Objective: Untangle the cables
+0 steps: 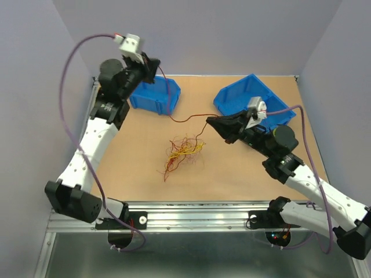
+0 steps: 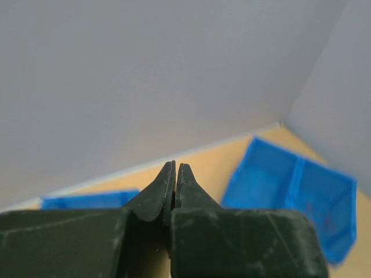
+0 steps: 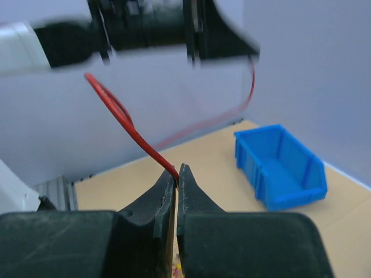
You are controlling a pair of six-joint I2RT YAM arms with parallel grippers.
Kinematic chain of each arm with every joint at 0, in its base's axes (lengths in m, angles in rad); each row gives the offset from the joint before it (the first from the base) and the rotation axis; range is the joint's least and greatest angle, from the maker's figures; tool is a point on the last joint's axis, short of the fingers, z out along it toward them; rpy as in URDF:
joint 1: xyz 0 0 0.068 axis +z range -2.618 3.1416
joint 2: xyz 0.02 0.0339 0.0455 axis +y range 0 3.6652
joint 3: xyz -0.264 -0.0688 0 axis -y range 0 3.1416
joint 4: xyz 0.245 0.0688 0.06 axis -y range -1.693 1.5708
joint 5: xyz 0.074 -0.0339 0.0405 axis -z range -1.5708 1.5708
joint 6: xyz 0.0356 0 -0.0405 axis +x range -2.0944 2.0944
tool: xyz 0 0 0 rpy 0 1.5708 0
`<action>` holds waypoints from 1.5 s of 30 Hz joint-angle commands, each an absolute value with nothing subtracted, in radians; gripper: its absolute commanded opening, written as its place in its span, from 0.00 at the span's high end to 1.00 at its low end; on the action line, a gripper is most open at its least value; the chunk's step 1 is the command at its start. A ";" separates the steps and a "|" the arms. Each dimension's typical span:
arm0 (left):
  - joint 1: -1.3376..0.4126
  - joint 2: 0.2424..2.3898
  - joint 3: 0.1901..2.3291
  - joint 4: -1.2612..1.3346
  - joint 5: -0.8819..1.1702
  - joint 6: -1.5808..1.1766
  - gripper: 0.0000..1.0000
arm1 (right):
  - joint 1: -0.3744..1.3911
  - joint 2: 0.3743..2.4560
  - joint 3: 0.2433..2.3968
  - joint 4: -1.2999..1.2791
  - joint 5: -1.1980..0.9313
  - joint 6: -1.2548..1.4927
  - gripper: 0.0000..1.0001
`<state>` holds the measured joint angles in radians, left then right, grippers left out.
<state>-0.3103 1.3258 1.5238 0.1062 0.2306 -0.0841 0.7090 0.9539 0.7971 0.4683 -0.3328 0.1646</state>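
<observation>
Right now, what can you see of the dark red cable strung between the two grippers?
The dark red cable is thin, glossy and flexible, seemingly plastic-coated. The shut right gripper pinches it at its tip. From there it sags through the air, then climbs to the raised, shut left gripper above a blue bin; contact there is hidden. Another stretch seems to drop from the right gripper to the tangle on the table.

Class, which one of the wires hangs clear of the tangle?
The dark red wire: pinched in the right tool, it spans up to the left tool, while the yellow and orange ones lie heaped on the table.
</observation>
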 commanded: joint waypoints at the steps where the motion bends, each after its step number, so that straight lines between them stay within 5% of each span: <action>1: -0.311 1.286 1.291 0.243 0.535 -0.086 1.00 | 0.715 0.897 0.886 0.413 -0.087 0.157 0.99; 6: -0.313 1.296 1.128 0.495 0.757 -0.150 1.00 | 0.715 0.914 0.923 0.483 0.152 0.161 0.99; 13: -0.328 1.514 1.100 0.531 0.990 -0.150 1.00 | 0.715 1.104 1.233 0.405 0.006 0.228 0.99; 23: -0.354 1.686 1.108 0.537 0.930 -0.143 1.00 | 0.715 1.204 1.459 0.327 0.345 0.088 0.99; 30: -0.370 1.712 1.109 0.537 0.960 -0.138 0.99 | 0.713 1.223 1.560 0.293 0.376 0.017 0.99; 32: -0.374 1.709 1.104 0.538 0.960 -0.135 0.92 | 0.713 1.220 1.562 0.295 0.422 0.009 0.99; 33: -0.377 1.709 1.104 0.538 0.962 -0.137 0.73 | 0.713 1.221 1.562 0.295 0.437 -0.008 0.99; 37: -0.374 1.675 1.086 0.532 0.898 -0.134 0.36 | 0.712 1.233 1.549 0.298 0.524 -0.110 1.00; 45: -0.351 1.562 1.023 0.543 0.747 -0.109 0.30 | 0.620 1.178 1.470 0.285 0.485 -0.040 0.99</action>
<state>-0.3676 1.6600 1.0405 0.4896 0.8276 -0.1299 0.6651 1.2282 1.4899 0.2680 0.4774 -0.0586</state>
